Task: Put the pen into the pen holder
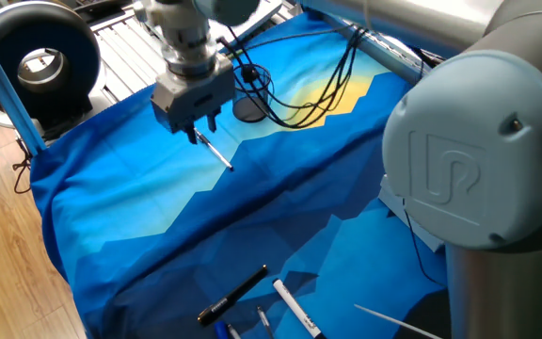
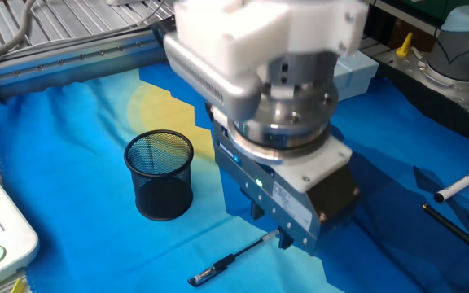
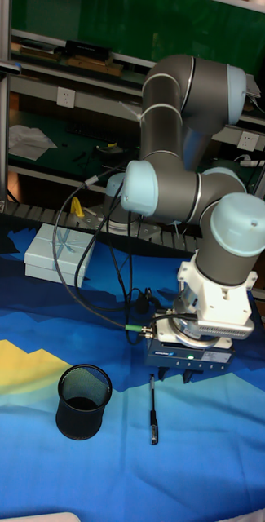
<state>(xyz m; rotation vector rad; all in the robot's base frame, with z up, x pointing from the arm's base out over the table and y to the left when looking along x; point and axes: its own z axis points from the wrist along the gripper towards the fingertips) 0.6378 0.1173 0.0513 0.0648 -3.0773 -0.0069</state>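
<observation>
Only a raised UR logo shows, on the arm's joint cap; no other readable text

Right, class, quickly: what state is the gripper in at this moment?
Gripper: open, holding nothing, its fingers raised over one end of the pen, which lies flat on the cloth.

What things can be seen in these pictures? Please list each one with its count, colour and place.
pen: one, black with silvery parts, flat on the cloth under the gripper.
pen holder: one, black mesh, upright on the cloth, apart from the pen.
cloth: one, blue with a yellow patch, covers the table.
black marker: one, on the cloth near its edge.
white marker: one, black cap, beside the black marker.
box: one, pale blue, at the cloth's far side.
cables: black, hang from the arm over the cloth.
gripper: one, grey, low over the pen's end; jaws open.
</observation>
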